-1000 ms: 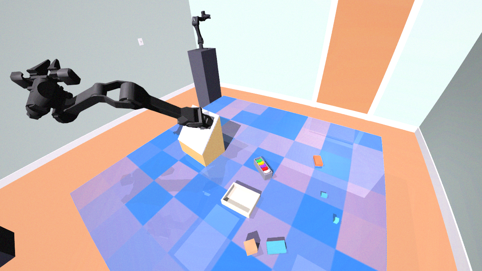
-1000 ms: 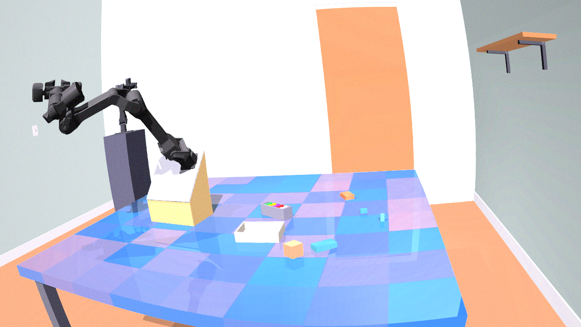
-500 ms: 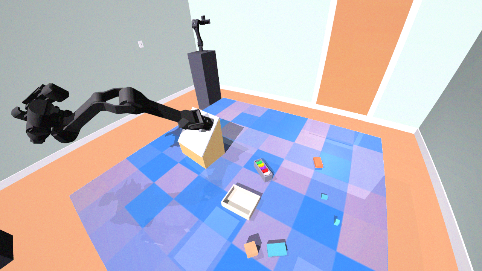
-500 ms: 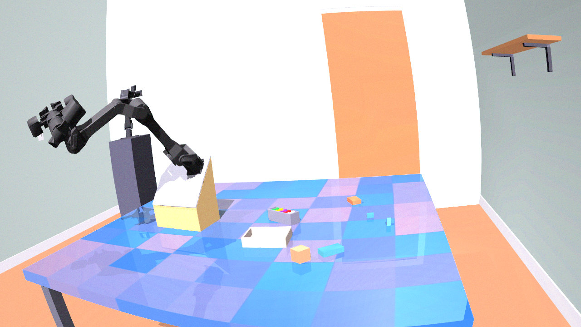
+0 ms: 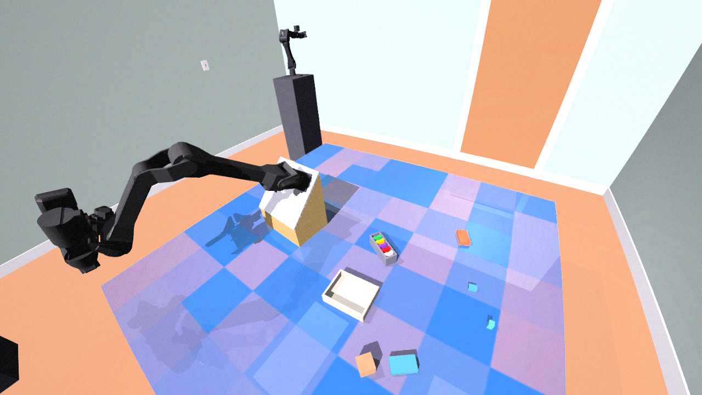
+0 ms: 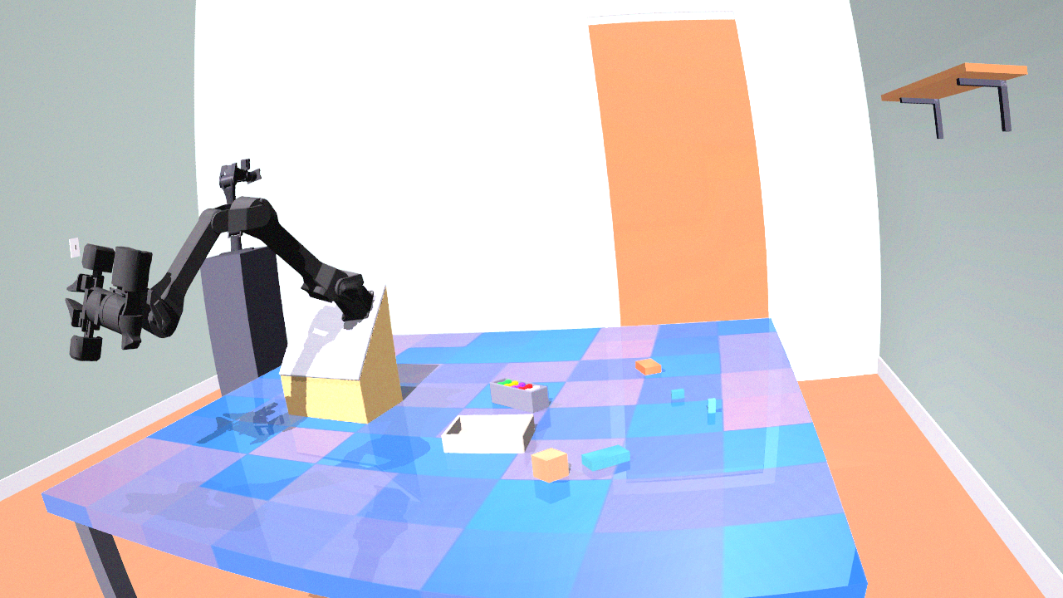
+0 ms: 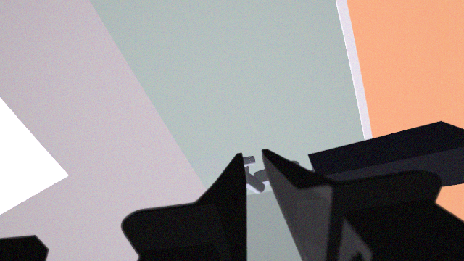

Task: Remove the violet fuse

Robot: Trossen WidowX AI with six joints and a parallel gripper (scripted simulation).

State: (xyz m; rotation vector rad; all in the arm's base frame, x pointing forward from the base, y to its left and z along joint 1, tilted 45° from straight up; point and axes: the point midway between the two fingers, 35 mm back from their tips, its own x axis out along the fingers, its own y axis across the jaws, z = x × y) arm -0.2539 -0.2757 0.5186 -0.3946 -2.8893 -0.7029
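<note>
The arm is being swung out past the table's edge, so the gripper (image 5: 73, 245) is being held well apart from the work, at about 9 o'clock in the top view and off the checkered table (image 5: 441, 314). No approach to the fuses is being made, judging by this pose; the arm's base is being carried on a wedge-shaped block (image 5: 294, 216).

The violet fuse (image 5: 384, 244) is being kept seated in the grey fuse block (image 5: 390, 258), in a row with green, yellow, orange, red and white fuses. The white tray (image 5: 343, 304) is being left empty just beside the block, at about 7 o'clock from it.

In the wrist view the fingers are being shown nearly together, a narrow gap being left between them. Wall and part of the small distant arm are being seen through that gap; nothing is being held or touched.
</note>
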